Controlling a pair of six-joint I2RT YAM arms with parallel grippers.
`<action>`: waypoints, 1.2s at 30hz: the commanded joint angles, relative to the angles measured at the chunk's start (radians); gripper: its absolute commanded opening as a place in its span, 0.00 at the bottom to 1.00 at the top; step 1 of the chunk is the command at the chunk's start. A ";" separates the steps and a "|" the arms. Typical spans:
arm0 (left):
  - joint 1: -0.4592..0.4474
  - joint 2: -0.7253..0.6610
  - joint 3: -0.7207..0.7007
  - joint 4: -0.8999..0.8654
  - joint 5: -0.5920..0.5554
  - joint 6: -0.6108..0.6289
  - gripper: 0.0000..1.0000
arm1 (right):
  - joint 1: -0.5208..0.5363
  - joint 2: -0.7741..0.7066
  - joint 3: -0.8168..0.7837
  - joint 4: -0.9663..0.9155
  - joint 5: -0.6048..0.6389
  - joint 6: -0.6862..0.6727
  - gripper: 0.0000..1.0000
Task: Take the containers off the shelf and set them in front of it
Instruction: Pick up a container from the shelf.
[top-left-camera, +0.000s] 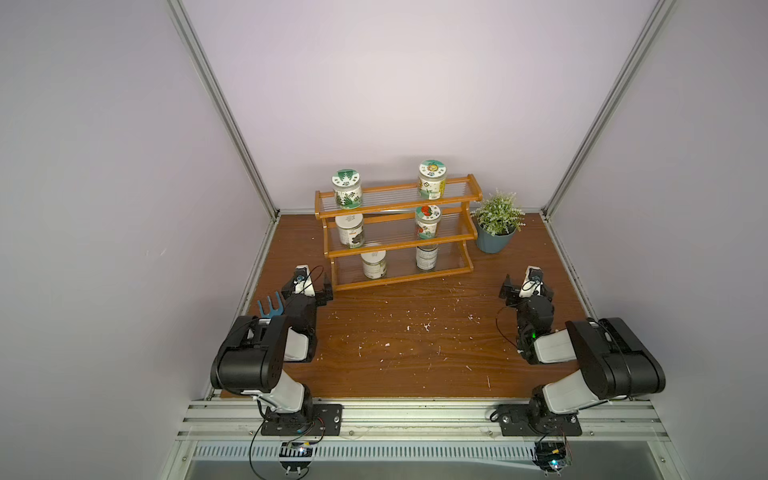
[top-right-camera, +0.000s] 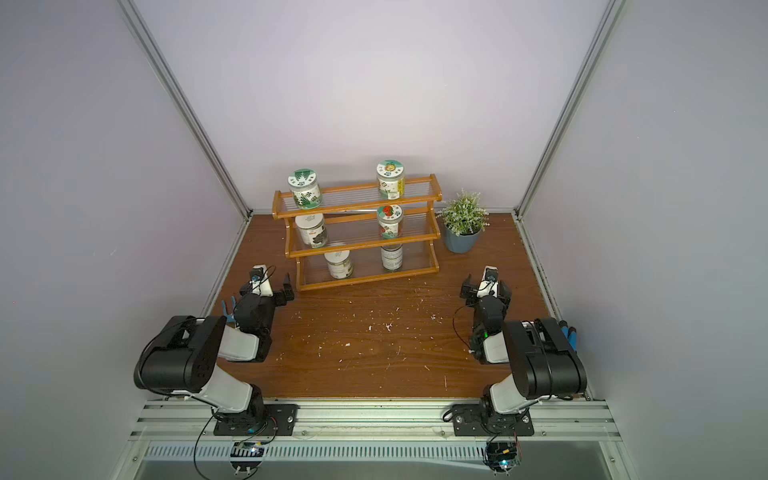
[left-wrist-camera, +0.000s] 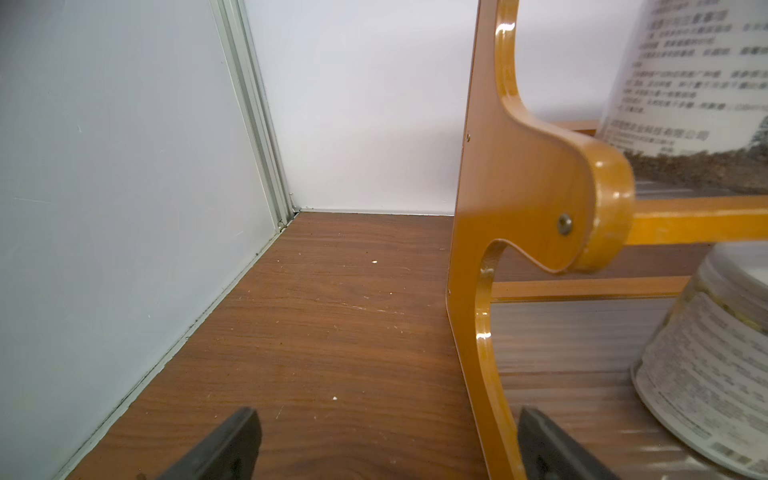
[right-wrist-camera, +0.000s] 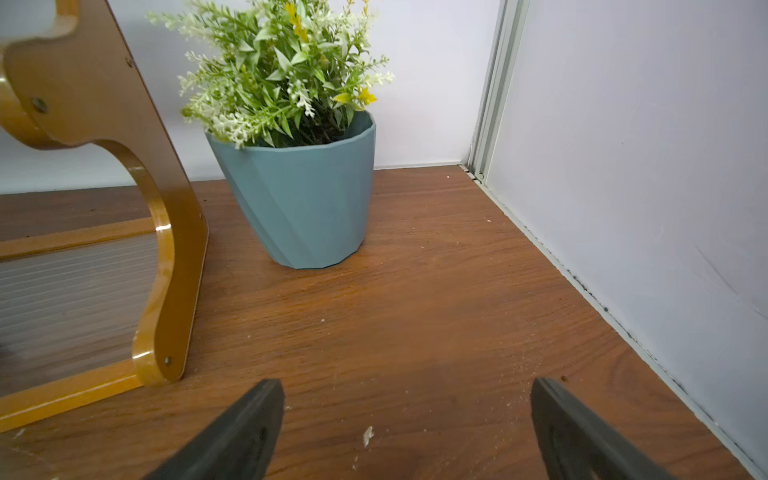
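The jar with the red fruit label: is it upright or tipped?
Upright: in both top views the jar stands on the shelf, middle tier, lid up.

In both top views the shelf's (top-left-camera: 397, 245) upper tiers are partly covering the tops of the middle-tier plain jar (top-left-camera: 350, 232), the bottom-tier plain jar (top-left-camera: 374, 266) and the can (top-left-camera: 427, 259), and label print is coming out too small to read. The left arm (top-left-camera: 249, 357) is hiding most of a blue fork (top-left-camera: 269, 308). In the left wrist view the frame is cutting off both plain jars, and the left tool (left-wrist-camera: 388, 415) is showing only fingertips. In the right wrist view the edges are cropping the shelf and the plant (right-wrist-camera: 282, 70).
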 joint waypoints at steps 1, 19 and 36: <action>-0.007 -0.014 -0.002 0.004 0.014 0.012 0.99 | 0.001 -0.002 0.002 0.044 0.013 -0.003 1.00; -0.007 -0.022 -0.005 0.005 0.006 0.009 1.00 | 0.000 -0.002 0.005 0.041 -0.028 -0.019 1.00; -0.008 -0.602 0.195 -0.823 0.067 0.049 1.00 | 0.146 -0.341 0.429 -0.846 -0.198 -0.047 1.00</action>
